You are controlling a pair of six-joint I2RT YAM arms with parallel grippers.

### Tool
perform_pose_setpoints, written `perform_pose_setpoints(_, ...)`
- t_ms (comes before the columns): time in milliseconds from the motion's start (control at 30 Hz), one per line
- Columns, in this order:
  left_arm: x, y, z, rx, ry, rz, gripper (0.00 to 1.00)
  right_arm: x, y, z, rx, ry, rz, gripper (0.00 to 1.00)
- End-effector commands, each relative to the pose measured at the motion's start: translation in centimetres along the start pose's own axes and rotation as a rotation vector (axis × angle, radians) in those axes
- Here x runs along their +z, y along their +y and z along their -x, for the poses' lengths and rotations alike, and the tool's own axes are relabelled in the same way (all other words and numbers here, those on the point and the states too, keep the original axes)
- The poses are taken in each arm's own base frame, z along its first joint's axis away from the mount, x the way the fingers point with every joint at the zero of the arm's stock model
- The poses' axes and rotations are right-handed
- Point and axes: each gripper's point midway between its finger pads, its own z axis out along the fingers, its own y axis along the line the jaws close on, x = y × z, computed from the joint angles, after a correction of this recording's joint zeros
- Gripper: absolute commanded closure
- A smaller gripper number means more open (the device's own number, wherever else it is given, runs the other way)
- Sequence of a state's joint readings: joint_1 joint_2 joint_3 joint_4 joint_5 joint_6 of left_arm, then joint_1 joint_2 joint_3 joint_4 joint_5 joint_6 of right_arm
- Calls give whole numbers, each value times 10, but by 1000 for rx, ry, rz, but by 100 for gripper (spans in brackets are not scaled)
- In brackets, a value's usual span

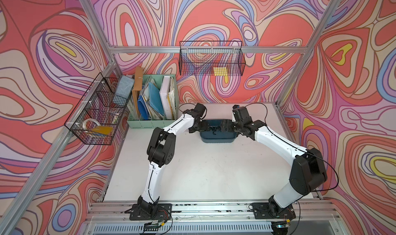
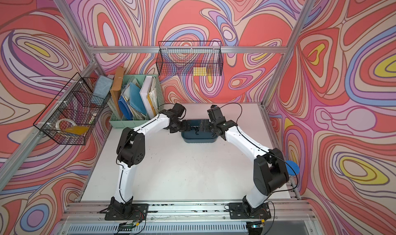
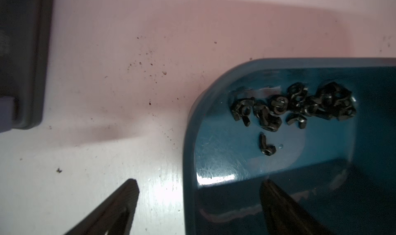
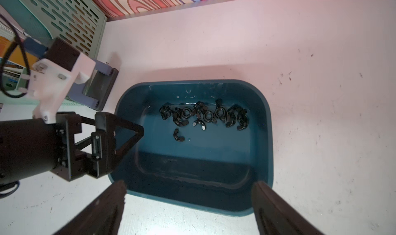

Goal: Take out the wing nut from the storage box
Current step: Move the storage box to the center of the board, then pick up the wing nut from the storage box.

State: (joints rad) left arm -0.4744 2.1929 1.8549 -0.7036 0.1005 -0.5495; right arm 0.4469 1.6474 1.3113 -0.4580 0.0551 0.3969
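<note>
The teal box [image 1: 216, 138] sits on the white desk [image 1: 214, 169] toward the back, just right of the mint-green organiser [image 1: 150, 124] and between the ends of the 2 arms; both top views show it there [image 2: 199, 140].

Inside it, black wing nuts [image 4: 205, 116] lie bunched in a rough row near 1 wall. 1 nut [image 4: 178, 136] lies apart from the bunch on the bare floor of the box; the left wrist view shows it too [image 3: 266, 146], just clear of the others [image 3: 295, 103].

The left fingers [image 3: 278, 206] are spread wide and hold nothing. They straddle an end wall of the box [image 3: 188, 137]: 1 is over the inside, the other over the bare desk outside. Whether either touches the wall cannot be told.

The right fingers [image 4: 272, 210] are also spread wide and hold nothing. They hang over the opposite end of the box [image 4: 270, 137], with the open tub showing between them. No nut is between either pair of fingers; all the nuts in view lie in the box.
</note>
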Motion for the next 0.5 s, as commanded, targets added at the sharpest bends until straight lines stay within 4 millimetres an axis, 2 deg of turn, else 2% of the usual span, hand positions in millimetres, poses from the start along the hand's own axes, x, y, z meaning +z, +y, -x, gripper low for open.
perform_pose_setpoints(0,-51,3,19,-5,-90,-7,1,12,4,-1,-34,25,0,18)
perform_pose_setpoints(67,-64,9,21,-34,-110,-1,1,20,4,-3,-44,42,-8,26)
perform_pose_setpoints(233,-95,24,21,-84,-150,-4,1,48,1,-7,-67,83,-37,38)
perform_pose_setpoints(467,-121,38,11,-112,-187,-6,1,83,-9,-4,-97,116,-73,54)
